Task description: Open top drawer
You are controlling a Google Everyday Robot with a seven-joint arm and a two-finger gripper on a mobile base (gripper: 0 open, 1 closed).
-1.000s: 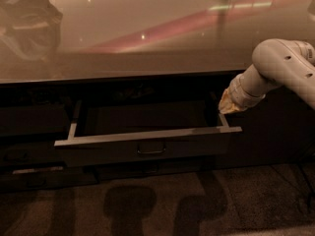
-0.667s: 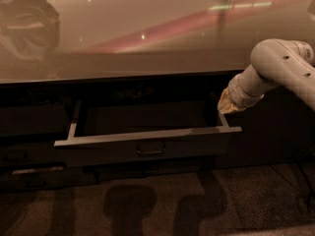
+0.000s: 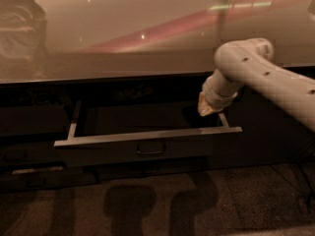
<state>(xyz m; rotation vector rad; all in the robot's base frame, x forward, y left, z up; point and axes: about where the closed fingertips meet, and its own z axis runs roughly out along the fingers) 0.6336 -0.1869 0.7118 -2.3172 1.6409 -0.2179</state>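
The top drawer (image 3: pixel 147 135) stands pulled out from the dark cabinet below the worktop (image 3: pixel 123 43), just under the middle of the view toward 6 o'clock. Its pale metal rim runs as a long bar from 8 o'clock to 3 o'clock, with side rails going back into the dark opening. The small rectangular pull handle (image 3: pixel 150 148) sits centred on the dark front just below that rim.

The gripper (image 3: pixel 205 108) is at the drawer's 1 o'clock corner, its pale tan end dipping into the open cavity just behind the front rim and beside the right rail. It is clenched; whether it touches the rail cannot be told. The white arm (image 3: pixel 266 77) bends over the worktop edge and leaves the view toward 3 o'clock. Broad shadows lie on the floor (image 3: pixel 147 200) at 6 o'clock.
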